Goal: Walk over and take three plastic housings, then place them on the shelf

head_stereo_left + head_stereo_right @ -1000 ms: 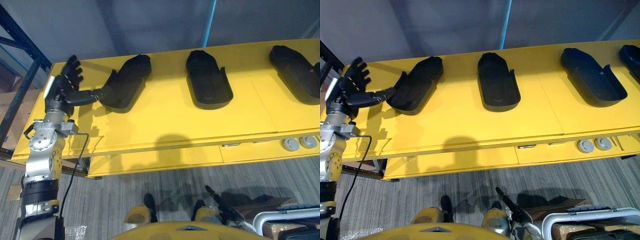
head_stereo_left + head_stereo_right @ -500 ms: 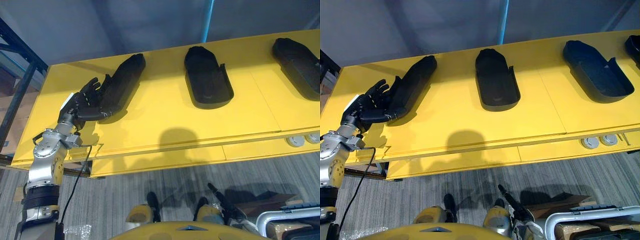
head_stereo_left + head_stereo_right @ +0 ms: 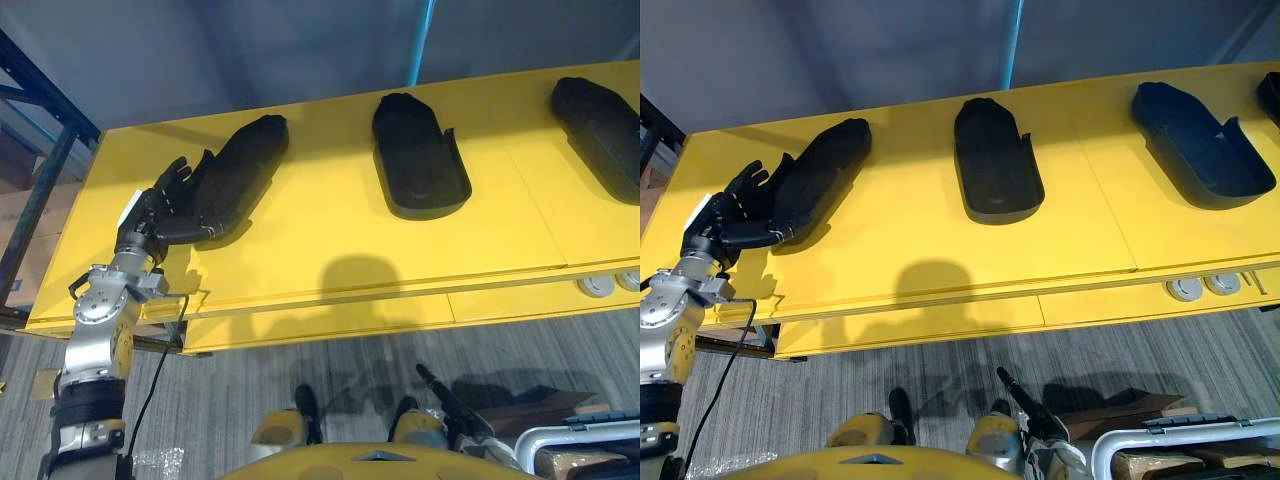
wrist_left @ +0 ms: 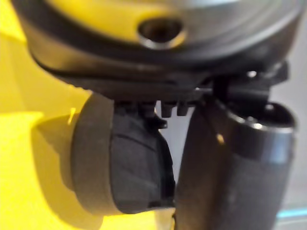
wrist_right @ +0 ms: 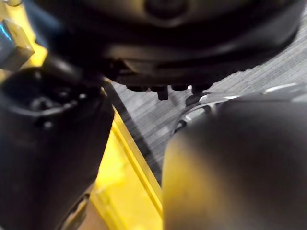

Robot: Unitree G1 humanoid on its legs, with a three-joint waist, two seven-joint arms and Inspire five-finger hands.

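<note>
Left hand (image 3: 160, 210) rests open against the near end of the left housing (image 3: 240, 165) - thumb laid across that end, fingers nearly straight and spread along its outer side. This housing lies slanted near the yellow table's (image 3: 330, 250) left edge, close to a blue rack post (image 3: 45, 170). 2 more housings - the middle housing (image 3: 420, 155) and the right housing (image 3: 600, 130) - lie hollow side up, well apart, with bare yellow top between them and toward the front edge. 2 round grey caps (image 3: 1202, 287) sit at the front right. Grey striped carpet (image 3: 300, 360) lies below. The right hand (image 5: 230, 163) is fully open.
</note>
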